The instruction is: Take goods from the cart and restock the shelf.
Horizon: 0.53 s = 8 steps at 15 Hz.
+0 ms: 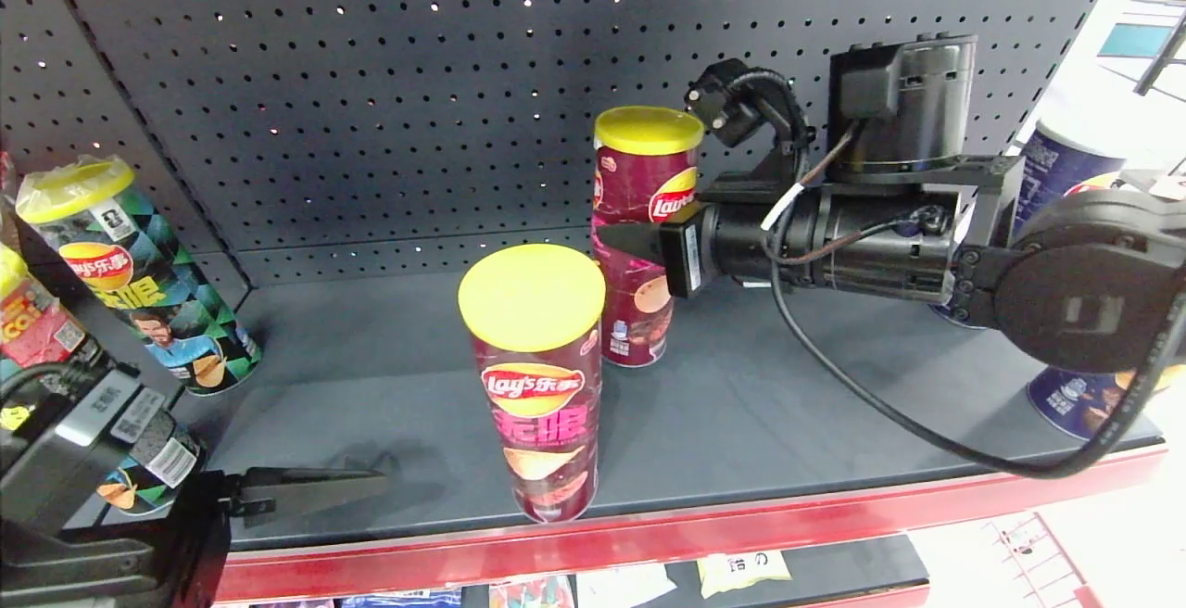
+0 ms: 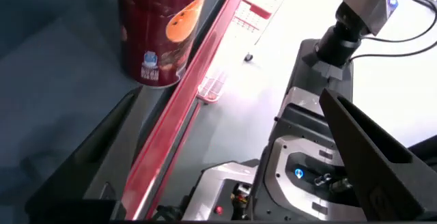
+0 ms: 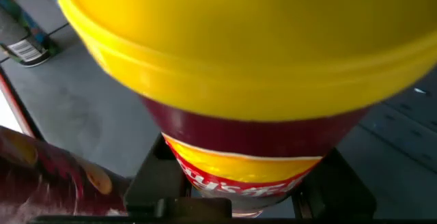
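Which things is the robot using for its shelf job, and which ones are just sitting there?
For the job:
back red can, gripped by the right gripper
front red can, standing near the front edge
shelf

Just sitting there:
green cans at the left
blue cans at the right
pegboard wall behind

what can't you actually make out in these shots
- Head view: blue cans far right, mostly hidden behind the right arm.
- Head view: patterned can at lower left, half hidden by the left arm.
- Left wrist view: front can, top cut off by the picture edge.
- Right wrist view: rear can, label mostly hidden under its own yellow lid.
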### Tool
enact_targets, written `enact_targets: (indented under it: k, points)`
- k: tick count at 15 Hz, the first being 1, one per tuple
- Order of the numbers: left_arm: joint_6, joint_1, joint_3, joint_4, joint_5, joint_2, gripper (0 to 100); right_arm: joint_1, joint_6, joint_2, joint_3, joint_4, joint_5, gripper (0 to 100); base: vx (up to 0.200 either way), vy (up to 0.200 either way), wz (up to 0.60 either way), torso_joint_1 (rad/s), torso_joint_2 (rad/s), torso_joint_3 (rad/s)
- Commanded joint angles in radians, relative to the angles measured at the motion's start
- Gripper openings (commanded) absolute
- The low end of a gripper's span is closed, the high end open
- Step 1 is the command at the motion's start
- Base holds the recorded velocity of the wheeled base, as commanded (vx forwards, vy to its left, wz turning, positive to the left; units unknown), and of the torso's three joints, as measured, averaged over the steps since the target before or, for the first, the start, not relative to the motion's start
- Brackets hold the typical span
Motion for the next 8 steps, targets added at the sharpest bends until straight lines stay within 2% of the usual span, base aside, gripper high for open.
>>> enact_targets:
  k: [1, 3, 8]
  points:
    - [-0.039, 0.028, 0.021, 0.000, 0.022, -0.084, 100, 0.017, -0.001, 0.047, -0.026, 0.000, 0.000, 0, 0.000, 0.000, 0.00, 0.000, 0.00, 0.000]
    - [-0.077, 0.043, 0.029, 0.000, 0.042, -0.116, 100, 0.018, -0.001, 0.061, -0.046, 0.000, 0.000, 0, 0.000, 0.000, 0.00, 0.000, 0.00, 0.000]
    - [-0.077, 0.058, 0.027, -0.001, 0.083, -0.128, 100, 0.038, 0.002, 0.107, -0.090, 0.002, -0.001, 0, 0.000, 0.000, 0.00, 0.000, 0.00, 0.000]
